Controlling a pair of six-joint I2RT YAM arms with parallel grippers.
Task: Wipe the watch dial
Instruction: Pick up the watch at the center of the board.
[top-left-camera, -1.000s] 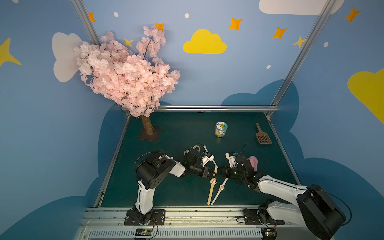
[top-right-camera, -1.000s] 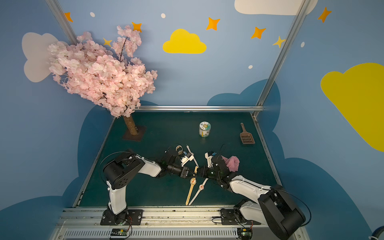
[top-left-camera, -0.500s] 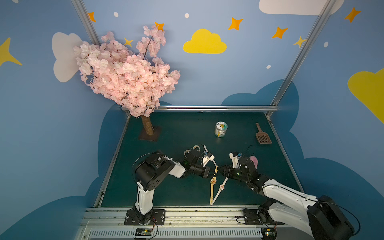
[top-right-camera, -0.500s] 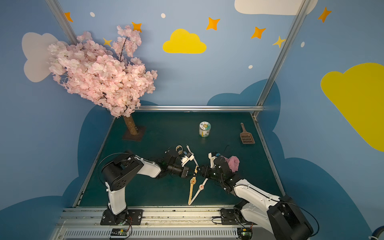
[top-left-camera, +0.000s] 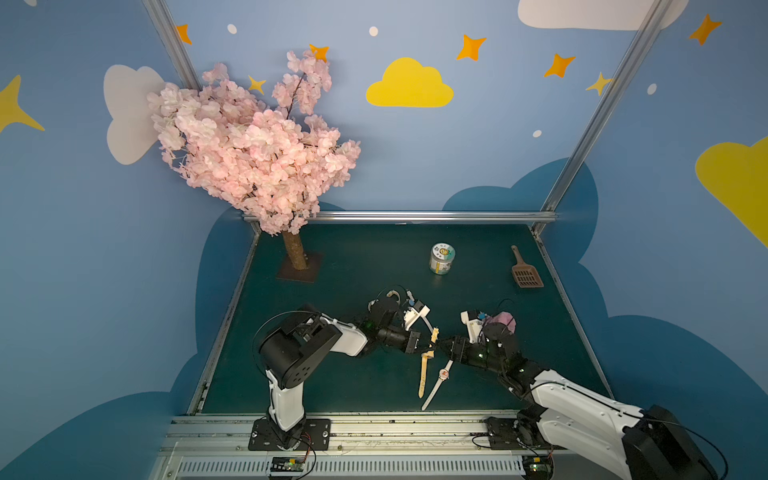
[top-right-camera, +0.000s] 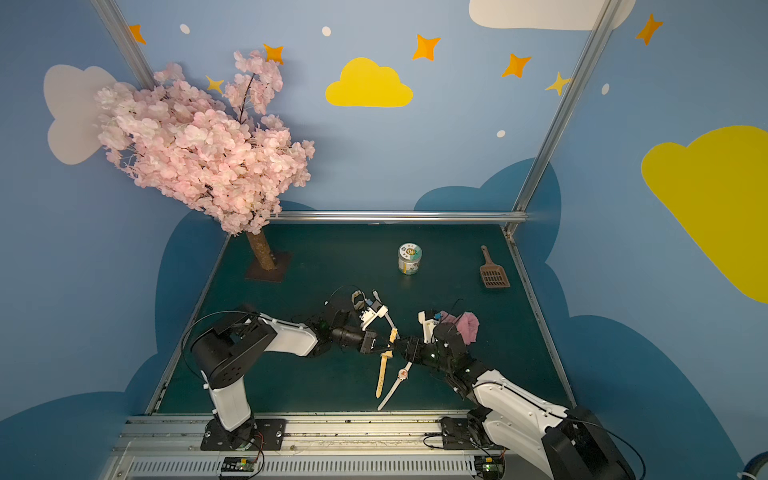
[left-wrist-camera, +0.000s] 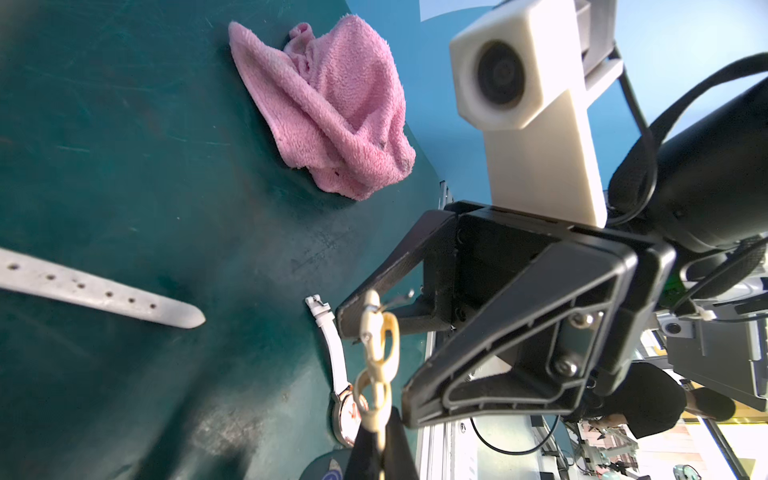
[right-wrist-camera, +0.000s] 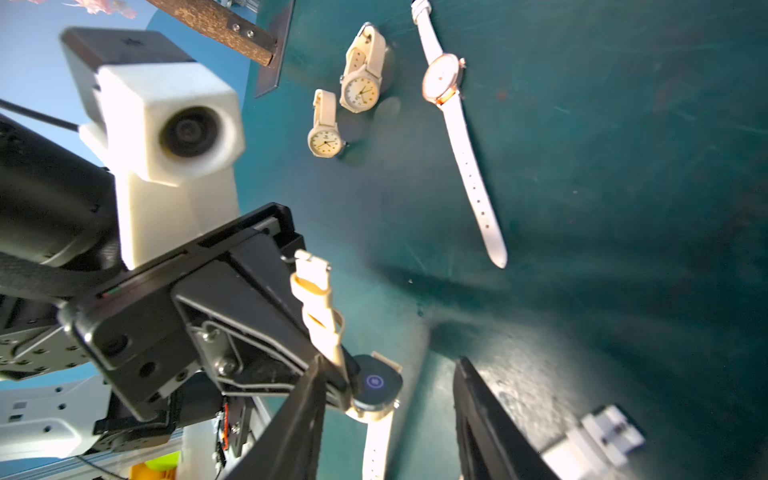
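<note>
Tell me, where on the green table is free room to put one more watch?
Free: between the tree base and the jar, and between the jar and the brown scoop. Crowded: front middle, where the left end effector and right end effector meet by the white-strap watch and pink cloth.

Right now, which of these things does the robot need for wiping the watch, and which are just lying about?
Needed: cream-strap watch, gripped by the left hand; pink cloth.
Lying about: white-strap watch; small watch; smaller watch; jar; scoop; blossom tree.
</note>
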